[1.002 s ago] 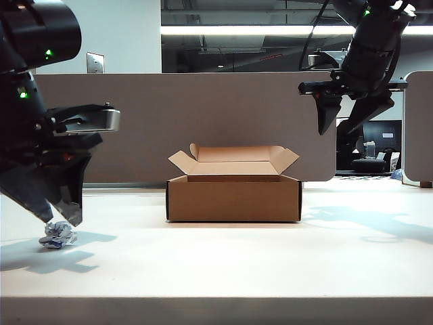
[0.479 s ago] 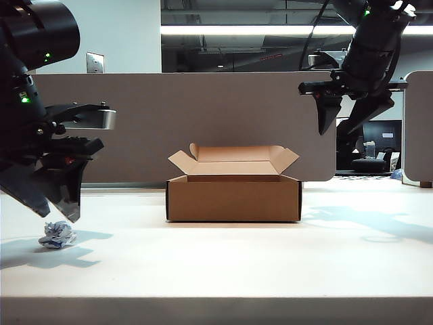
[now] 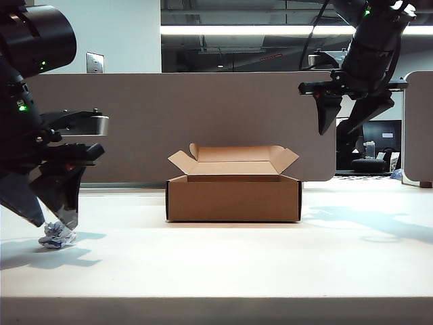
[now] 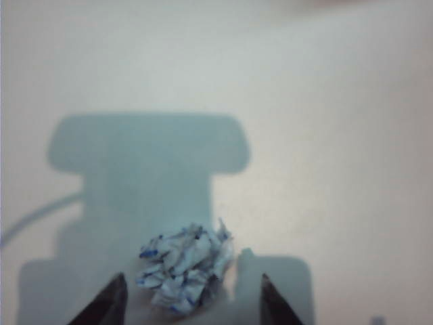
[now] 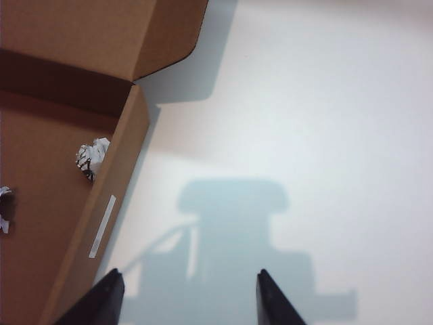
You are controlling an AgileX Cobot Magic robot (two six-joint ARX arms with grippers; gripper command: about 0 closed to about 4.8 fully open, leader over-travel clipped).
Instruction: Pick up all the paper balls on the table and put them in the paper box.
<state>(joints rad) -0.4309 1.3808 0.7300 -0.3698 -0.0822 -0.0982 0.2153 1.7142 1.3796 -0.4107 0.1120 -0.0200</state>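
Fingers of the left gripper straddle, unclenched, a crumpled blue-printed white paper ball; the right gripper hangs open beside the brown cardboard box.

Worktop: smooth, matt white surface that takes soft shadows without glare. Box: plain brown cardboard, matt, with a strip of pale tape on one wall seen in the right wrist view. Paper ball: crumpled, rough white paper with blue print. Left pincer: dark, hard plastic, faintly glossy, with a silvery metal-looking plate above. Right pincer: matt black. Divider panel: dull grey-brown, smooth.
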